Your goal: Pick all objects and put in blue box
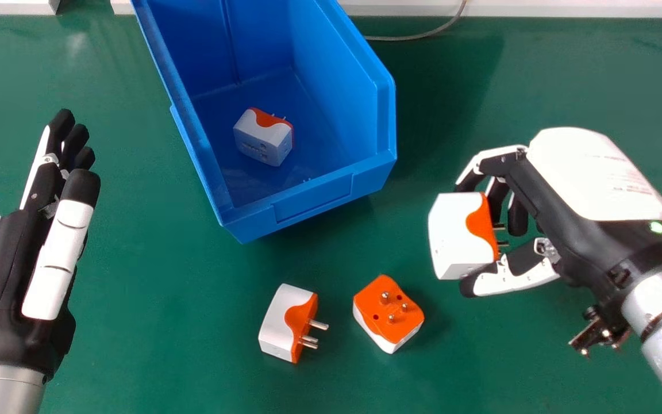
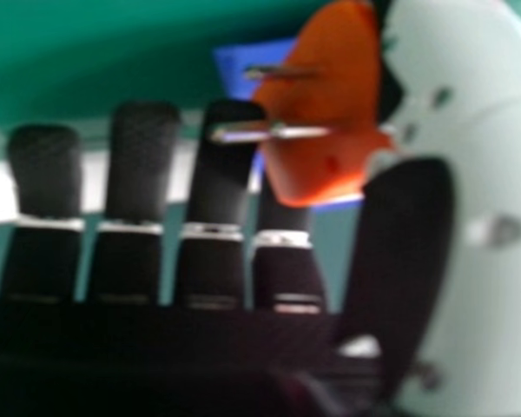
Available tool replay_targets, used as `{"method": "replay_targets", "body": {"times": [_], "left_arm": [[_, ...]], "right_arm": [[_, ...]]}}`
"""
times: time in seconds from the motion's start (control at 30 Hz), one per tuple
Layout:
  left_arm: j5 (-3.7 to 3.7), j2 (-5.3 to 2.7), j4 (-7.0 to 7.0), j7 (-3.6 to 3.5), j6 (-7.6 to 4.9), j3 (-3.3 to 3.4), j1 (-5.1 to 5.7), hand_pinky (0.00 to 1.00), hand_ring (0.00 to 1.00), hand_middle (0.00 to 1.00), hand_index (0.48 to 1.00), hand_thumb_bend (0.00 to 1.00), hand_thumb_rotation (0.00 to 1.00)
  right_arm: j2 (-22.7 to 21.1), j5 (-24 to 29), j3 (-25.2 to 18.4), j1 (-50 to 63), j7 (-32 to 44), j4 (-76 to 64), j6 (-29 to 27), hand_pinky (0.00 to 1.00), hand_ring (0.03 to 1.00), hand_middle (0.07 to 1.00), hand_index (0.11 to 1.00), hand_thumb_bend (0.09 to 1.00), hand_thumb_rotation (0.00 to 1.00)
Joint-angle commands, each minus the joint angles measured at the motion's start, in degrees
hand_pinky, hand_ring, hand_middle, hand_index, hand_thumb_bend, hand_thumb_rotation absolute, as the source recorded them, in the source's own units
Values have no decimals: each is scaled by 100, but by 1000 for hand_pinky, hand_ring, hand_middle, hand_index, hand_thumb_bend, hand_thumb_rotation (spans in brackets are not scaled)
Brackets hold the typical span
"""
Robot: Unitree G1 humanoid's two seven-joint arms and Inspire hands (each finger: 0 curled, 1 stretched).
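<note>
My right hand [image 1: 561,195] is at the right of the head view, its fingers and thumb pinching a white and orange adapter [image 1: 458,233], held to the right of the blue box [image 1: 314,202]. In the right hand view that adapter [image 2: 330,95] shows its orange face and metal pins between the thumb and fingers of my right hand [image 2: 217,165]. One adapter [image 1: 263,137] lies inside the box. On the table are a second adapter [image 1: 286,322] on its side and a third [image 1: 388,310] with pins up. My left hand [image 1: 26,247] is open at the left, holding nothing.
The green table [image 1: 153,299] runs under everything. A grey cable [image 1: 417,35] curves behind the box, near a white edge [image 1: 538,8] at the back. The box's raised walls stand between my two hands.
</note>
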Motion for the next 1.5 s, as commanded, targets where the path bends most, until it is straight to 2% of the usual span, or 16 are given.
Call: {"method": "replay_targets", "body": {"times": [0.0,0.13,0.27,0.43,0.53,0.67,0.73,0.83,1.0,1.13,1.3,1.33,1.47], "left_arm": [[47,44,-33,25,-38,0,-38,1000,1000,1000,1000,759,985],[37,31,-26,9,-46,-4,-58,1000,1000,1000,999,760,988],[68,29,-36,19,-45,-7,-55,1000,1000,1000,1000,760,990],[44,18,-10,-2,-74,-19,-79,1000,1000,1000,1000,762,990],[106,5,-32,32,-76,-39,-76,1000,1000,1000,1000,762,991],[121,-13,-7,41,-129,-58,-87,1000,999,999,998,759,993],[137,9,-2,28,-138,-63,-85,1000,996,995,994,750,996],[73,-9,42,5,-177,-63,-106,1000,997,996,995,750,997],[123,-47,-11,67,-154,-90,-83,999,991,992,988,734,999],[107,-34,23,26,-222,-89,-79,1000,989,991,987,732,1000],[91,-70,53,54,-238,-87,-82,995,987,989,983,723,1000],[100,-66,46,62,-217,-91,-79,993,984,987,980,721,1000],[75,-94,98,57,-269,-100,-91,992,982,985,976,718,1000]], "right_arm": [[30,108,-142,4,50,-320,-152,232,307,393,481,476,128],[91,231,-171,-4,84,-509,-302,214,280,366,478,476,130],[184,375,-128,-61,79,-575,-501,177,228,308,474,476,130],[368,398,51,-254,108,-565,-609,149,195,270,472,477,129],[472,338,220,-444,199,-528,-591,132,175,246,471,478,128],[647,271,452,-710,211,-390,-601,119,159,227,470,479,129],[735,171,579,-848,201,-304,-593,115,155,222,470,479,130],[890,105,779,-1156,108,-35,-681,114,154,221,470,479,130],[1153,95,997,-1625,94,394,-701,130,175,241,471,478,131],[1323,-30,1154,-1987,81,693,-662,145,194,257,471,477,132],[1486,-33,1258,-2480,-136,1232,-830,153,211,275,473,477,133],[1520,-64,1279,-2595,-166,1337,-831,165,230,295,474,476,134],[1643,-203,1355,-3062,-223,1745,-770,213,298,366,479,476,135]]}}
